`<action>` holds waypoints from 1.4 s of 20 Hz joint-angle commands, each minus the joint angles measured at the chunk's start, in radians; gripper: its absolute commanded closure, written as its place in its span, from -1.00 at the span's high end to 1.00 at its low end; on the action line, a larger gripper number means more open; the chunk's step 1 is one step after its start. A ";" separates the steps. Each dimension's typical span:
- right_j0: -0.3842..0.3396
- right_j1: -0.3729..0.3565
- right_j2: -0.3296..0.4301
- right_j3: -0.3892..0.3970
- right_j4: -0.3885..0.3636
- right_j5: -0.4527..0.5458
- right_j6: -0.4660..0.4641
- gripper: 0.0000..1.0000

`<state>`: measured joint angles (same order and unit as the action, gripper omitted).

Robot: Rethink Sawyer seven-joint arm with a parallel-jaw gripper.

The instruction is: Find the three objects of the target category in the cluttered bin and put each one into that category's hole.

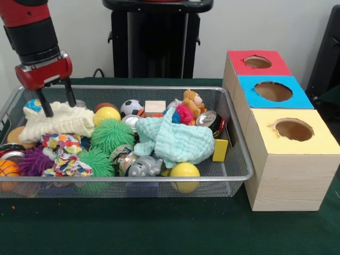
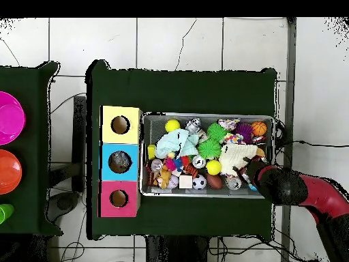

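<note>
A dark green worktop fills the frame, carrying a wire mesh bin crammed with toys, balls, cans and cloths. At upper left of the front view, the red and black arm lowers its claw, fingers spread open, astride a cream knitted cloth at the bin's left end. A mint-green cloth lies heaped at centre, spiky green balls beside it. At right stand three wooden boxes, just beside the bin, with holes topped red, blue and yellow.
</note>
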<state>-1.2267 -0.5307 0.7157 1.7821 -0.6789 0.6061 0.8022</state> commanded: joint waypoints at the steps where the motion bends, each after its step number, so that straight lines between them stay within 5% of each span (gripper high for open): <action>1: 0.002 0.005 0.040 0.074 -0.078 -0.027 -0.104 1.00; 11: -0.023 -0.060 0.069 0.099 -0.064 0.006 -0.106 1.00; 28: -0.011 0.006 0.096 -0.033 -0.055 0.092 -0.188 1.00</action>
<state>-1.2554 -0.5552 0.7591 1.8395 -0.7111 0.6061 0.8022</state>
